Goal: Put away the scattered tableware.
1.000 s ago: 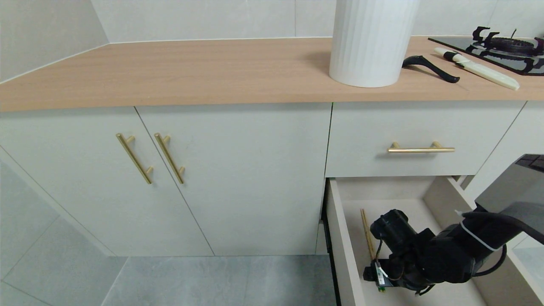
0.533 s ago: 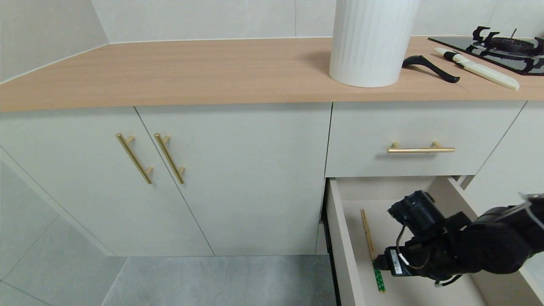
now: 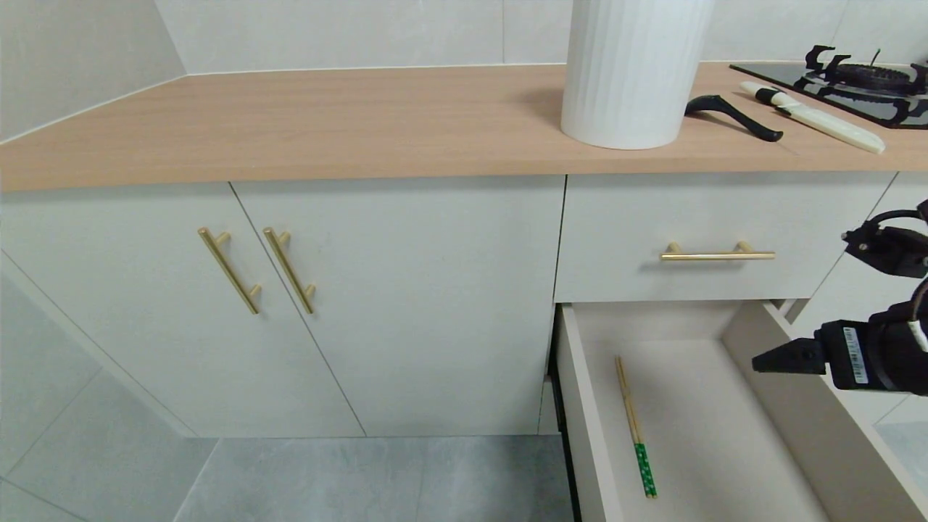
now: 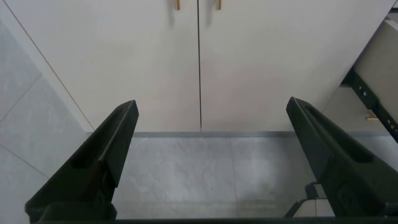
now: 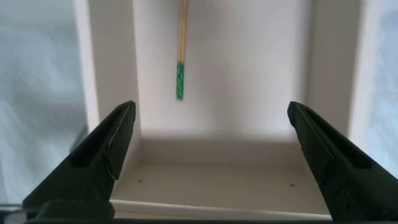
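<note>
Inside the open drawer [image 3: 583, 420], beside its left wall, the wooden chopsticks [image 3: 636, 428] lie front-to-back, green patterned ends toward me; my right gripper [image 5: 210, 115] hangs spread and empty above it.

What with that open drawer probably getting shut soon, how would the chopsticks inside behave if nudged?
Probably light and stiff: the chopsticks look like thin wooden sticks. Lying loose on the smooth floor of the drawer, they would likely slide or roll apart easily.

white ribbed container [image 3: 631, 72] on wooden counter [image 3: 290, 123] | stove [image 3: 863, 80] at counter's right end | cabinet doors [image 3: 290, 304] shut
</note>
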Controlling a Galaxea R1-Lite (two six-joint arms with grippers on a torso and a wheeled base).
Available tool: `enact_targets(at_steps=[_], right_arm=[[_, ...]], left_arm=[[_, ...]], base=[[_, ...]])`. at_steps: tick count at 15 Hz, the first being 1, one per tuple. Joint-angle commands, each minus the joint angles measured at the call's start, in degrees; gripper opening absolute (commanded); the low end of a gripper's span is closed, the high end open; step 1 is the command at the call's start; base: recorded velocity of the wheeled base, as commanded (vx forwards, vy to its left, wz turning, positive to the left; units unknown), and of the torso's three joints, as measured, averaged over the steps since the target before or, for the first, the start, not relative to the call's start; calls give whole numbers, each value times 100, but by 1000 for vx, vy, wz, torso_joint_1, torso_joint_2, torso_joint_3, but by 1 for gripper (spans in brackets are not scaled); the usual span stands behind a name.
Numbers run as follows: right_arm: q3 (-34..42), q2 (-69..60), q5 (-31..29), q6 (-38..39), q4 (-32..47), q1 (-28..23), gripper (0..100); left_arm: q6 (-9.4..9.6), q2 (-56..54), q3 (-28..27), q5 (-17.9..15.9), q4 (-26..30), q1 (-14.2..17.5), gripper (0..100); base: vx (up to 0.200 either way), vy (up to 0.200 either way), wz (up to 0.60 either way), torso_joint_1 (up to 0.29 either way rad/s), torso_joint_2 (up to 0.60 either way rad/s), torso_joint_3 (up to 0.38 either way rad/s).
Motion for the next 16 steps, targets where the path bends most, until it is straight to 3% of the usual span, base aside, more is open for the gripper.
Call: enact_targets(at_steps=[1, 5, 9, 16], right_arm=[[-45, -305, -8, -58, -6, -59, 100], [114, -384, 10, -322, -50, -67, 100], [114, -384, 10, -322, -50, -67, 100], [122, -384, 10, -322, -50, -67, 100]], left_arm=[[-1, 7, 1, 1, 0, 2, 100], [-1, 7, 1, 1, 0, 2, 100], [-1, 7, 1, 1, 0, 2, 100], [-1, 7, 1, 1, 0, 2, 100]], base=[[0, 0, 0, 0, 0, 0], [0, 0, 0, 14, -29, -8], [0, 0, 0, 139, -204, -221], [0, 0, 0, 151, -552, -256]])
